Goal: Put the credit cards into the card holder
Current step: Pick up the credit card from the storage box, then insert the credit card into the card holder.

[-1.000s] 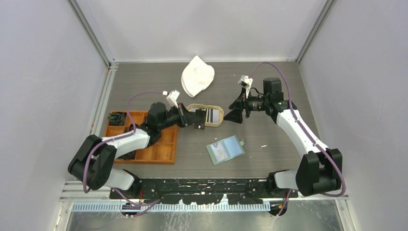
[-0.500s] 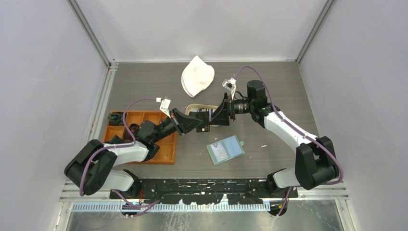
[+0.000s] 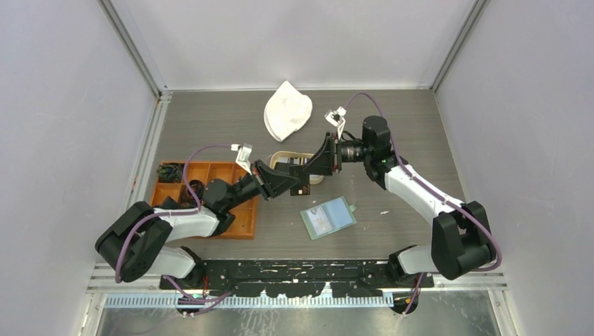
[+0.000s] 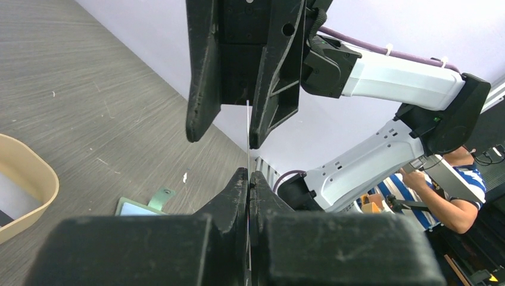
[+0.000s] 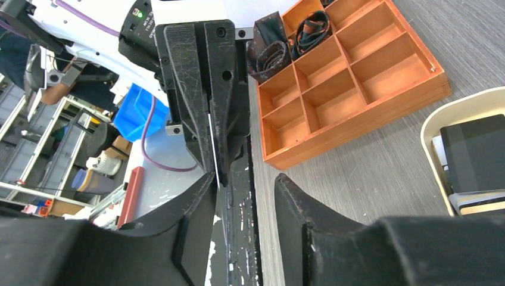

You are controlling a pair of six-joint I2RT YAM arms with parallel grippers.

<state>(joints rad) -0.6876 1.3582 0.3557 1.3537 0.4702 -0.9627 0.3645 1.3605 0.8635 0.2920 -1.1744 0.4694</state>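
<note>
My left gripper (image 3: 293,183) is shut on a credit card (image 4: 248,137), which shows edge-on as a thin line rising from its jaws (image 4: 248,179). My right gripper (image 3: 312,168) is open and faces the left one, its fingers (image 4: 202,77) straddling the card's far end. In the right wrist view the card (image 5: 213,149) lies close to one finger (image 5: 190,220), with a gap to the other. The sage-green card holder (image 3: 329,217) lies open on the table, below and right of the grippers. More cards, one black (image 5: 476,152), lie in the tan tray (image 5: 452,110).
The orange compartmented tray (image 3: 228,217) sits at the left with dark items in its far cells. A white cloth (image 3: 287,112) lies at the back. The tan oval tray (image 3: 281,156) is right under both grippers. Grey walls enclose the table.
The right gripper swung left and closed in on the left gripper. The left arm brought the card right, over the tan tray, so the card's end now sits between the right fingers.
</note>
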